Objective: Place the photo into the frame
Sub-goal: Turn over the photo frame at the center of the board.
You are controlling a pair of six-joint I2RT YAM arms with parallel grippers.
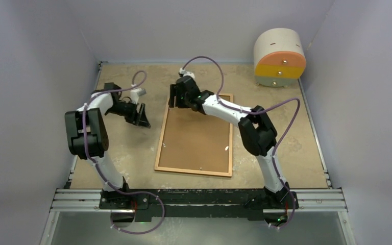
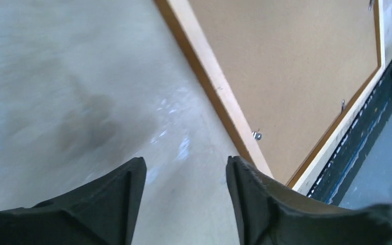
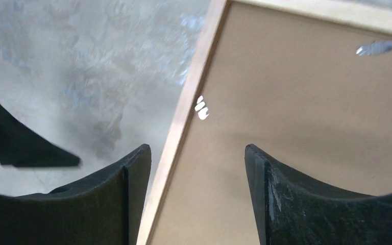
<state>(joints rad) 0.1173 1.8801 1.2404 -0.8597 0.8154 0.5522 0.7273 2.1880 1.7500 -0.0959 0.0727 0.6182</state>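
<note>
Fingers of my left gripper (image 2: 186, 166) stand apart with nothing between them, hovering over the table (image 1: 127, 148) just beside the left rail of the frame (image 1: 194, 138); I read this arm as folded, elbow raised, wrist tilted downward. My right arm reaches forward and leftward across the frame, the right gripper (image 3: 196, 153) parted and empty above the far left rail. Frame lies flat mid-table, brown back upward

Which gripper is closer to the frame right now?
Right. The right gripper hovers over the frame's far-left corner; the left gripper sits off its left edge.
</note>
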